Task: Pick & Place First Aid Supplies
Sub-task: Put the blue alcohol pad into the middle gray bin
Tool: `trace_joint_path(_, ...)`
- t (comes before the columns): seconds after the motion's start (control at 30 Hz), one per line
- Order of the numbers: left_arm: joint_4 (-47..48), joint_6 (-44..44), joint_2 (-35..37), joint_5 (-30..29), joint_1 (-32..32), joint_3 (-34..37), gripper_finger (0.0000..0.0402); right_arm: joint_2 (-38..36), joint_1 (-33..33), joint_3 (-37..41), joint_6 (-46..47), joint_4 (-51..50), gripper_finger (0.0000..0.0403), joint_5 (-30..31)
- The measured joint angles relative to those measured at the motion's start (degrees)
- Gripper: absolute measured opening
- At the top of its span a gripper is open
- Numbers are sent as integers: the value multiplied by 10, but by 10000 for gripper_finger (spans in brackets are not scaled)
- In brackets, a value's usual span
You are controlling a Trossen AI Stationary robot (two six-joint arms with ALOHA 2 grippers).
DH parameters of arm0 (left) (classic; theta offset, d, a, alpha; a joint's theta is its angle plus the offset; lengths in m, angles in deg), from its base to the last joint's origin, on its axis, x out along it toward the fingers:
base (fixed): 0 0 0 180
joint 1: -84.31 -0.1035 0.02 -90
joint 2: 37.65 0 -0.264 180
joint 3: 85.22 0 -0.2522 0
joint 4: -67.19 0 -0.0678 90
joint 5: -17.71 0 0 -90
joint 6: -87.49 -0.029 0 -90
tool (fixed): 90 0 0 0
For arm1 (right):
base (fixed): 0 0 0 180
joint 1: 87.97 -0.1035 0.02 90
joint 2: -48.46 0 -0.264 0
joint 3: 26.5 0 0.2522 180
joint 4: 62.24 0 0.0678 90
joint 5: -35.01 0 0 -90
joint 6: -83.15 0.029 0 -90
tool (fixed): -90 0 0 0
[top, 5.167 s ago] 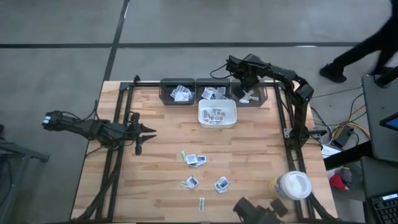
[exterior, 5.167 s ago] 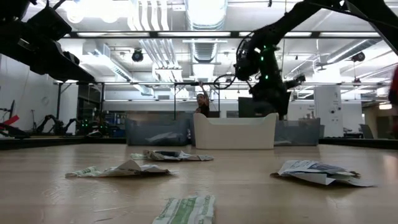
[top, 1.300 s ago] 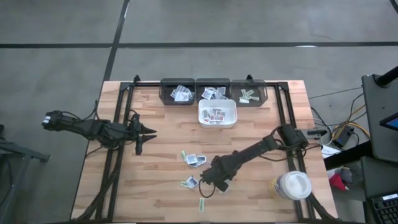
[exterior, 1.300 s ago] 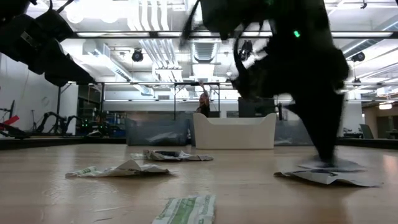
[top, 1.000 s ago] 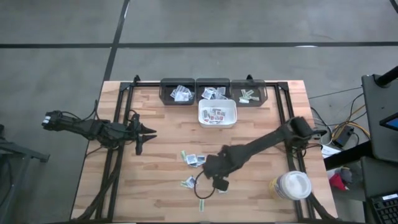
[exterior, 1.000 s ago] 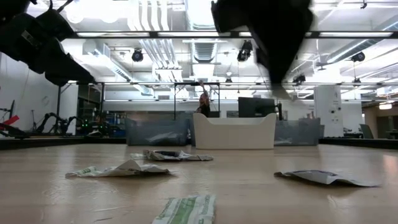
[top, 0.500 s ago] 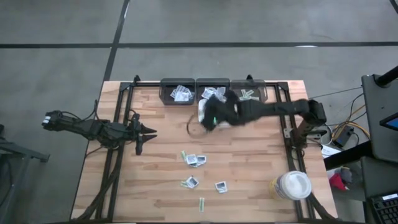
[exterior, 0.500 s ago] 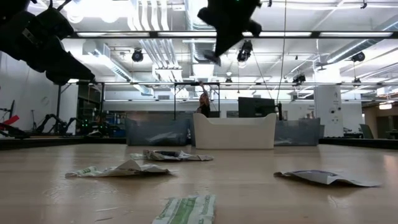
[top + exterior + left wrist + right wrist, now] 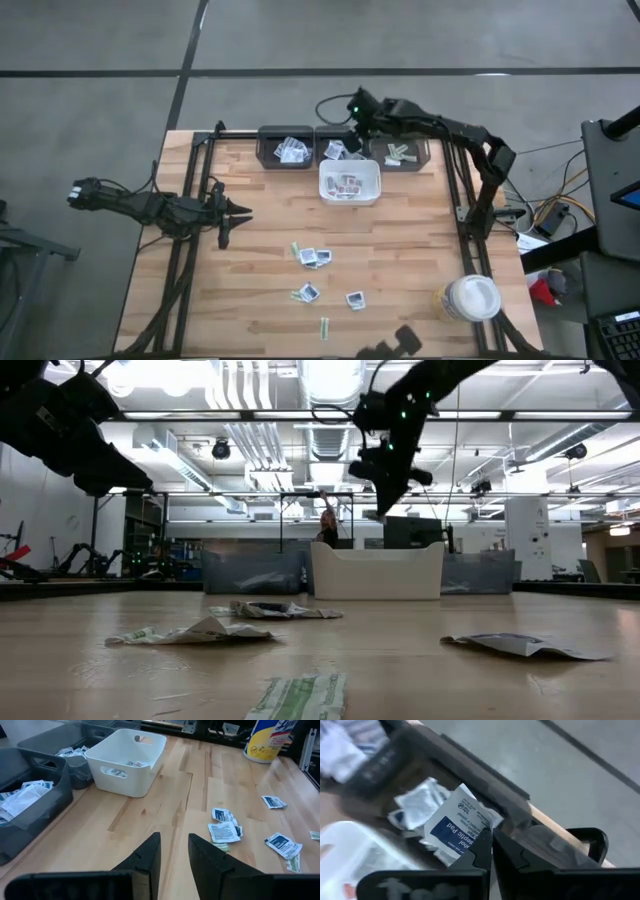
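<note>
Hovering at 12 o'clock over the middle dark plastic bin [image 9: 343, 147], the right gripper [image 9: 491, 851] pinches a white blue-printed packet [image 9: 457, 826], looks ready to drop; left gripper [image 9: 173, 851], fingers narrowly apart, waits at 9.

A pale wooden plank tabletop [image 9: 400, 250] stands on a smooth grey concrete floor [image 9: 100, 60] crossed by dark seam lines. Beyond it lies a workshop hall with white ceiling ducts [image 9: 240, 445], bright strip lights [image 9: 330, 375] and a distant person [image 9: 326, 526].

Three dark bins [image 9: 286, 147] stand in a row at the table's far edge, with one white tray [image 9: 350, 184] just before them. Five blue-printed packets [image 9: 355, 299] and three narrow pale strips [image 9: 324, 327] lie loose on the wood. One white-lidded jar [image 9: 472, 298] stands at the near right corner.
</note>
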Motion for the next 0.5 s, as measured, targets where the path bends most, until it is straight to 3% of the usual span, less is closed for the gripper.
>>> trace_joint_path(0.17, 0, 0, 0, -10, 0, 0, 94, 30, 47, -7, -57, 7, 8, -46)
trace_joint_path(0.5, 1, 0, 0, -71, 0, 0, 94, 156, 63, -104, -174, -16, 8, -52)
